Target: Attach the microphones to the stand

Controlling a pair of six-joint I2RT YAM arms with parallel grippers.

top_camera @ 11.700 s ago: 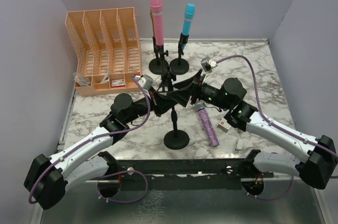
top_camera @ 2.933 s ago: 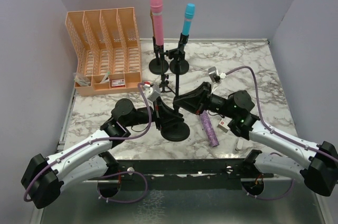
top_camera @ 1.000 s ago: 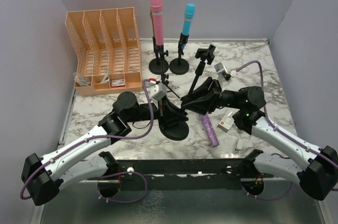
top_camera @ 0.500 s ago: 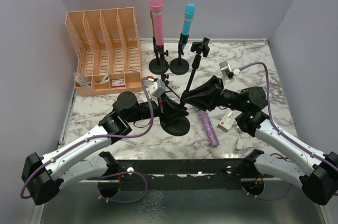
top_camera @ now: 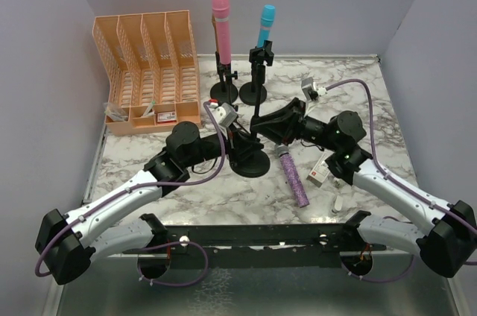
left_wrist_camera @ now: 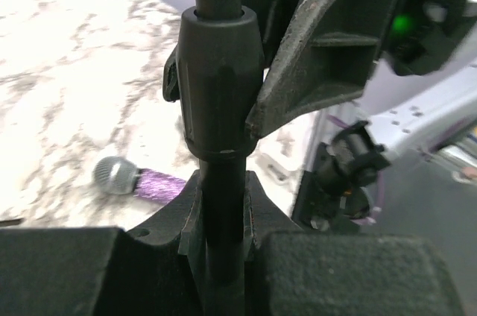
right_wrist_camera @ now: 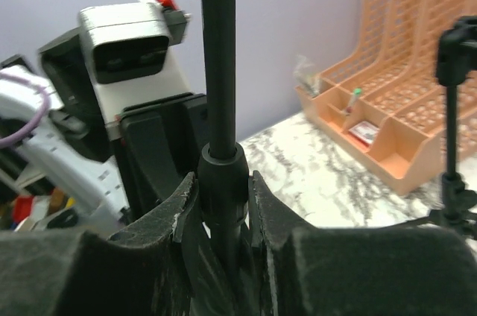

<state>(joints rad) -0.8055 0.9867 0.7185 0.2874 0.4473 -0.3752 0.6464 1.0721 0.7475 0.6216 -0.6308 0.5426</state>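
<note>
Fingers (right_wrist_camera: 320,271) — both pairs — around stand pole (right_wrist_camera: 217,55)

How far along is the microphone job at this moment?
Done: the pink microphone and blue microphone sit upright in the back stands. In hand: the left gripper and right gripper both clamp the pole of the third stand, whose clip looks empty. Left: the purple microphone lies on the table beside that stand, unattached.

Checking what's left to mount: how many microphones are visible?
3. The pink microphone and cyan microphone sit upright on stands at the back; the purple microphone lies on the table by the right arm. Others may be hidden behind the arms.
</note>
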